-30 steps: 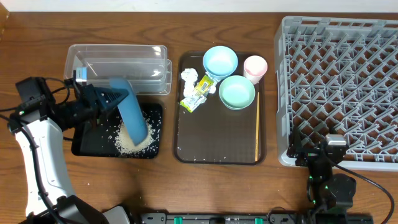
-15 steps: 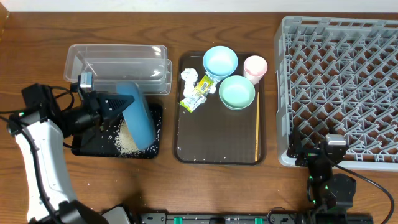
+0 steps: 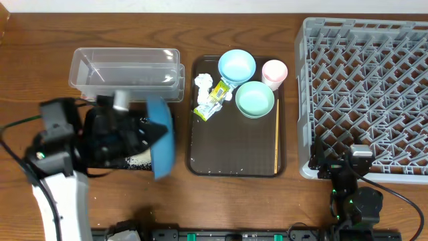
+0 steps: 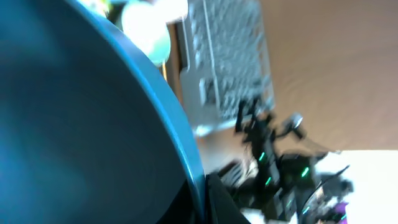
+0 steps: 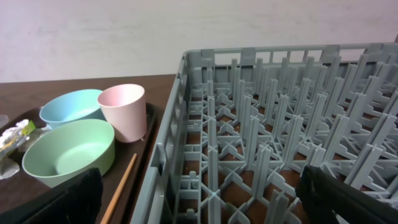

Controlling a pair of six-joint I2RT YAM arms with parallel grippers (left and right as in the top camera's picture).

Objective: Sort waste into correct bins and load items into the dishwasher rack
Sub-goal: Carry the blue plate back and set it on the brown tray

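My left hand (image 3: 148, 134) grips the blurry blue plate (image 3: 161, 137), tipped on its edge over the black tray (image 3: 120, 166); my arm (image 3: 61, 194) hides most of that tray and the rice (image 3: 138, 159). My right hand (image 5: 199, 186) is wide open beside the grey rack (image 5: 261, 124).

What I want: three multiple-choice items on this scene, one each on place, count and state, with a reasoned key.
1. The pink cup stands: A on the brown tray; B in a bowl; C on the dark blue plate.
2. Bowls on the brown tray: A one; B three; C two.
3. The dark blue plate is: A lying flat; B held tilted by the left gripper; C under a bowl.
1 A: at the tray's corner. 2 C: light blue bowl, mint green bowl. 3 B: it slants in the gripper.
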